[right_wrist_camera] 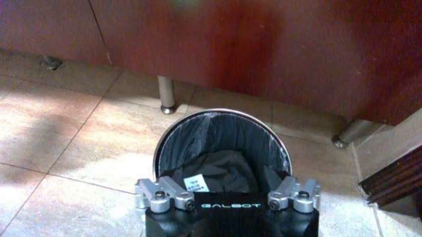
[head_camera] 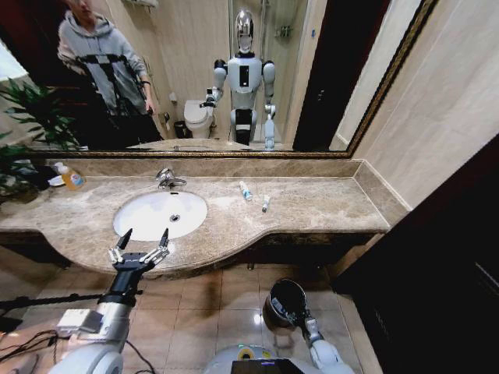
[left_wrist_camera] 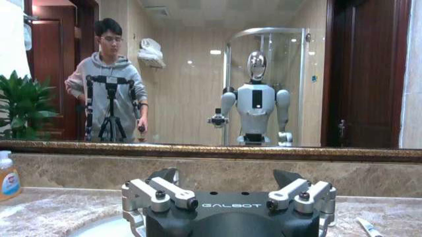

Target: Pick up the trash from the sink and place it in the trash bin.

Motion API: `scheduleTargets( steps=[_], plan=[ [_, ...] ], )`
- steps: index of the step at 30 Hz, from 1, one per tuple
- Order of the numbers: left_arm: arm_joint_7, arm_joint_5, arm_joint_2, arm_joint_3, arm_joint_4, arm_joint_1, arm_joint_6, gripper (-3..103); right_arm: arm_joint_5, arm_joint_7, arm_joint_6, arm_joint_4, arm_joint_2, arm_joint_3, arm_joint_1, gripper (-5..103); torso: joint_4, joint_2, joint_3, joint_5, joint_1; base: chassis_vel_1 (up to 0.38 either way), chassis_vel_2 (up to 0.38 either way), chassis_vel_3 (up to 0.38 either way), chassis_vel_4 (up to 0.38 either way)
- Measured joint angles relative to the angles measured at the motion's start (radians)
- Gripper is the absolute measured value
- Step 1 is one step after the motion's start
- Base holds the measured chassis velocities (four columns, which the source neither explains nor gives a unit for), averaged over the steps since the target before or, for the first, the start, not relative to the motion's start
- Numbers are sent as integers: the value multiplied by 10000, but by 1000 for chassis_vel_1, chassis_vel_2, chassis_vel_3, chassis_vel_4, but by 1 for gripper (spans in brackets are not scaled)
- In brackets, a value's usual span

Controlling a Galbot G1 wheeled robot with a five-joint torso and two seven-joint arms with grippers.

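our left gripper (head_camera: 141,243) hangs over the front edge of the beige-brown marble counter (head_camera: 312,210), just before the white oval sink (head_camera: 160,214), with its two dark fingers (head_camera: 164,236) spread wide and nothing between them; our right gripper (right_wrist_camera: 228,195) is low over the small round dark trash bin with a shiny rim (right_wrist_camera: 221,143) on the tiled floor, and it is open; the basin looks bare around its drain; the trash we can see is two small white tubes with blue marks (head_camera: 245,191) lying on the counter, to the right of the sink and well apart from the left gripper; we judge the danger is this: the tubes are thin and lie flat on smooth stone, so the open fingers may push one away or pinch it badly, and it could roll off the edge; the chrome faucet (head_camera: 166,178) and the clear pump bottle of orange liquid (head_camera: 71,178) may be knocked by a wide reach; the word "galbot" is printed on both gripper bodies; a small white label lies in the bin, not readable.
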Motion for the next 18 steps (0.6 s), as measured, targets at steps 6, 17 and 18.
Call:
scheduleTargets(
  steps=[6, 17, 18],
  plan=[
    [0, 0, 0, 0, 0, 0, 0, 100, -42, 13, 12, 662, -2, 19, -471, 90, 0, 0, 0, 0, 0, 0, 0, 0, 0],
    [0, 0, 0, -1, 0, 0, 0, 100, -355, 448, 421, 3603, -103, 202, -1945, 95, 0, 0, 0, 1, -1, 0, 0, 0, 0],
    [0, 0, 0, 0, 0, 0, 0, 100, -454, 500, 457, 4324, -131, 228, -2288, 96, 0, 0, -1, 0, 0, 0, 0, 0, 0]
  ],
)
